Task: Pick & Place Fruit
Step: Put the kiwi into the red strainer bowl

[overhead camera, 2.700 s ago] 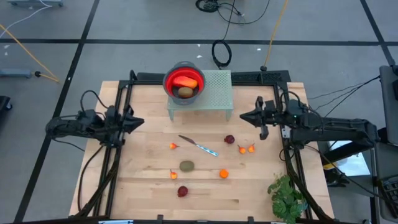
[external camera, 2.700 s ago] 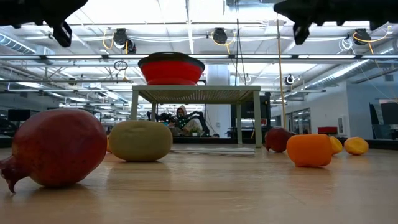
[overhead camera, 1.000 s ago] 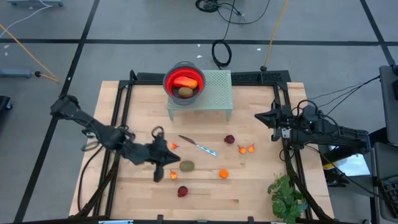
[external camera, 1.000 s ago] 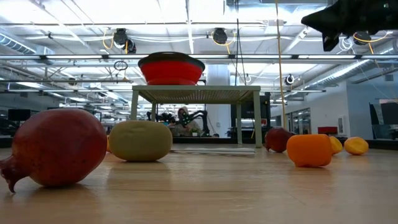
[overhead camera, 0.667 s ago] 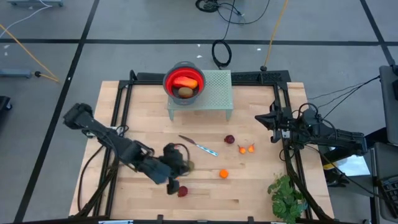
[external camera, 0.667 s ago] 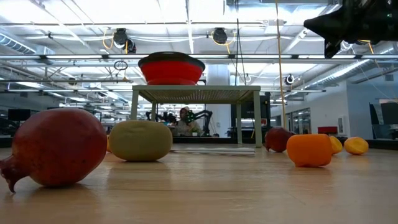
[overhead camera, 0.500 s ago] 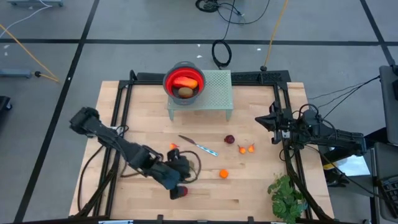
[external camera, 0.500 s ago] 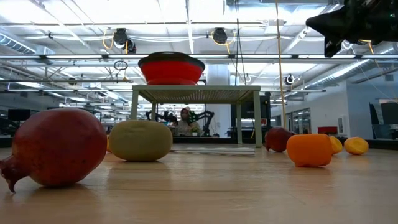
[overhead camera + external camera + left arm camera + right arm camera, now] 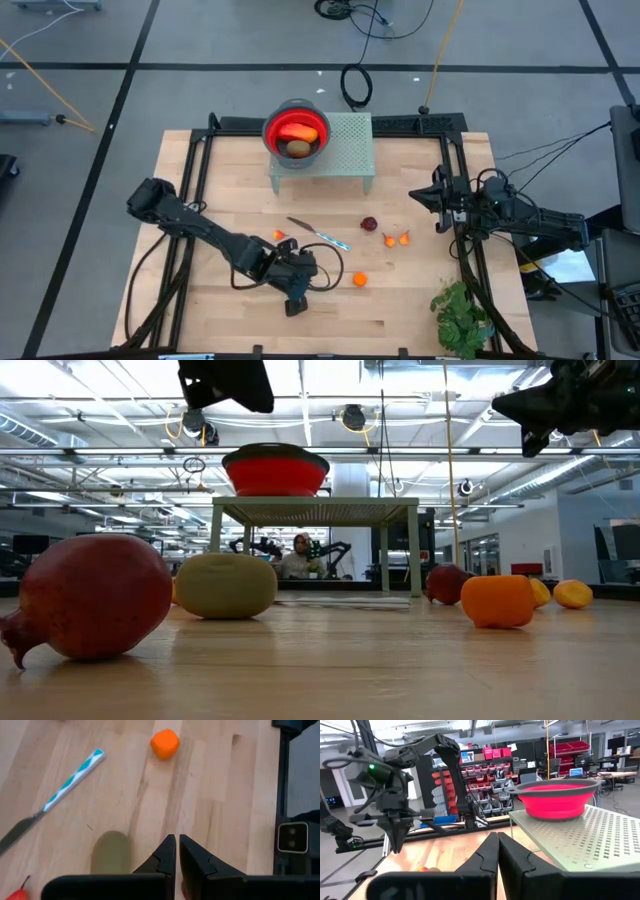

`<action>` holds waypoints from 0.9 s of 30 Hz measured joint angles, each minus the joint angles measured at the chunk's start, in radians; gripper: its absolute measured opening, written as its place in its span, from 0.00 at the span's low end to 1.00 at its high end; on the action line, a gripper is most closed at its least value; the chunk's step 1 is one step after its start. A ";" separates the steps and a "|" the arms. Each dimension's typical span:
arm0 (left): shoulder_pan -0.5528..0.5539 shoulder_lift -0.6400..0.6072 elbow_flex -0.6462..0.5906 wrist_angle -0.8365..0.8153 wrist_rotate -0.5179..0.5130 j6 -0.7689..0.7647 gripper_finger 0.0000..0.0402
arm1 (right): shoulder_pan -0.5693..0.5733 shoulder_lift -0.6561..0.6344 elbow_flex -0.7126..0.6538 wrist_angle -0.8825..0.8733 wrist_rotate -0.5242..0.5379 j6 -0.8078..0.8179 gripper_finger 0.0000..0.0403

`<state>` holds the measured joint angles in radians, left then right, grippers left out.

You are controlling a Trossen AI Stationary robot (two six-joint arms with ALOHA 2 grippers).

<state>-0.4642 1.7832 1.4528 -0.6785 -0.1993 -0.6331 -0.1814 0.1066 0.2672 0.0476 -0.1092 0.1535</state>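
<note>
My left gripper [image 9: 303,285] hangs shut above the table's near middle, touching nothing. In its wrist view its tips [image 9: 175,840] are beside an olive-brown oval [image 9: 111,852], with an orange piece [image 9: 165,743] farther ahead. In the high view that arm covers the oval and a dark red fruit; the low view shows both, the dark red fruit [image 9: 90,600] and the oval [image 9: 225,585], resting on the wood. Another dark red fruit [image 9: 369,224] and tiny orange pieces [image 9: 396,239] lie right of centre. My right gripper [image 9: 415,192] waits shut by the right edge.
A red bowl [image 9: 296,130] stands on a pale green perforated stand [image 9: 345,150] at the far middle, holding a longer red-orange piece and an oval. A thin knife [image 9: 320,235] lies mid-table. A leafy plant [image 9: 462,318] sits at the near right corner.
My left arm has swung toward the table's right and near edge, from the table's left edge, well left of and farther back than the olive oval, to above it and the dark red fruit, now covering both from overhead. The fruit has kept still.
</note>
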 joint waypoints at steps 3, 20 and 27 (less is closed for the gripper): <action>0.011 0.000 0.000 -0.003 0.000 0.000 0.05 | 0.000 0.000 0.000 -0.004 0.000 -0.017 0.00; 0.070 0.000 -0.003 -0.010 0.072 -0.006 0.05 | 0.000 0.001 0.000 -0.102 0.000 -0.035 0.00; 0.089 0.000 -0.003 -0.012 0.114 -0.019 0.09 | 0.000 0.001 0.000 -0.196 0.003 -0.035 0.00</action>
<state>-0.3751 1.7828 1.4502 -0.6904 -0.0857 -0.6522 -0.1814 0.1078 0.2672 -0.1482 -0.1066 0.1184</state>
